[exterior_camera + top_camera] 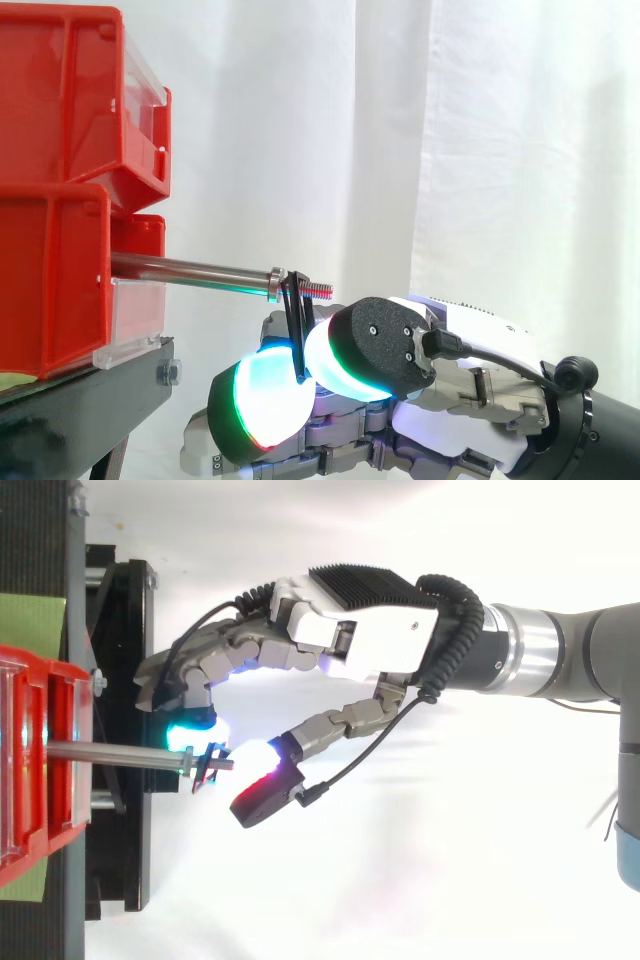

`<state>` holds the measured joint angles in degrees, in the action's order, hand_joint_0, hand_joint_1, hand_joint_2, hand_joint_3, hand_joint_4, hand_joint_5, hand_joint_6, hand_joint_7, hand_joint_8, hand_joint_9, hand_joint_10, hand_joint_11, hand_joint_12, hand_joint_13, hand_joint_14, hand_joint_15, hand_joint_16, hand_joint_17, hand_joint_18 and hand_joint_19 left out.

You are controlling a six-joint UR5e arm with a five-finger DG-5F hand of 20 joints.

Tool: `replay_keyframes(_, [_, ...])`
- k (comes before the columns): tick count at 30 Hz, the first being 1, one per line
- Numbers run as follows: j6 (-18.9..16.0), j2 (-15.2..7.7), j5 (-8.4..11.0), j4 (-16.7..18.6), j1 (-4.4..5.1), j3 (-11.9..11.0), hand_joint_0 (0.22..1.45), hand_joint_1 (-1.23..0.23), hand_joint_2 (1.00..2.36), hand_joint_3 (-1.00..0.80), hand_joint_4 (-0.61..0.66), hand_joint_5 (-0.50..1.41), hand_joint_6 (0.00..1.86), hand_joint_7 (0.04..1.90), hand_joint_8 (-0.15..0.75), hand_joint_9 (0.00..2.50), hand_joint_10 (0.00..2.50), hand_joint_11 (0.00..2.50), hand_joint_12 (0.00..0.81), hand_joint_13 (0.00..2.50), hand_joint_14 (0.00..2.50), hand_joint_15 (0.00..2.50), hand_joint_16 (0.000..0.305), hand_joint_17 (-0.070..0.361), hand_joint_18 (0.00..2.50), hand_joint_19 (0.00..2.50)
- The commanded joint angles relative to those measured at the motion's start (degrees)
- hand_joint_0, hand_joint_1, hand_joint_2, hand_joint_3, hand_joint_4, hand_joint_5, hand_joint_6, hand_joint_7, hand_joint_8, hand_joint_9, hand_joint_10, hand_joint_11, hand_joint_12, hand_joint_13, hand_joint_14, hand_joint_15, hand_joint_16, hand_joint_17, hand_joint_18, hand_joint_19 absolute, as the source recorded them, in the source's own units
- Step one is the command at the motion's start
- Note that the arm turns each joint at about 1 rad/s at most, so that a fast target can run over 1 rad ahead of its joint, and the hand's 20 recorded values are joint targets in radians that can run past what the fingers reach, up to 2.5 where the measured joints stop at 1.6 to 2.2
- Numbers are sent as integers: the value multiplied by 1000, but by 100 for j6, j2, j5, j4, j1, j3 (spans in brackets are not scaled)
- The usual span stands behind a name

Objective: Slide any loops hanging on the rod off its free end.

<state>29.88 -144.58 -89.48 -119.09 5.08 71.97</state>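
**Loop at rod's free end, hand clamped on it**

Rod (190, 268): a steel bar projecting level from the lower of two stacked red bins (60, 100) towards the right in the side view. It carries a collar near its outer end, then a short threaded tip. The bins sit on a black stand (80, 410) before a white curtain (500, 150).

Loop (293, 320): one black loop, hung on the rod just outboard of the collar, on the threaded part and close to the free end. It is still on the rod. It hangs down with a slight tilt, and its lower part runs between two glowing pads (265, 400).

Hand (380, 640): it enters from the right, below rod level in the side view. In the top view its fingers curl towards the rod end from one side and the thumb (262, 798) reaches in from the other. The fingers are closed in a pinch on the loop. One pad shows cyan with green and red edges, the other white with a green rim. The pads lie just under the rod tip; contact with the rod itself cannot be judged.
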Motion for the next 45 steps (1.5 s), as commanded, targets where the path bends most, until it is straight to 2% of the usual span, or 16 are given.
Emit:
replay_keyframes(1, [-8,0,0,0,-7,1,584,-638,1017,-268,161,-185,803,1052,328,672,5,154,356,584,0,0,51,114,665,56])
replay_keyframes(11, [1,0,0,0,-7,1,580,-643,1019,-230,135,-190,832,1030,327,678,6,156,358,582,0,0,51,114,668,70])
replay_keyframes(20, [-8,0,0,26,-16,-17,537,-595,1008,-410,200,-183,800,1043,340,681,5,156,366,588,0,0,53,119,679,69])
replay_keyframes(28, [-17,0,0,26,-16,-25,535,-575,1006,-438,206,-180,791,1033,341,685,5,150,367,592,0,0,53,119,681,68])
replay_keyframes(45, [-26,0,0,26,-25,-52,579,-644,1021,-226,150,-183,847,1079,340,698,6,167,357,597,0,0,51,115,688,72])
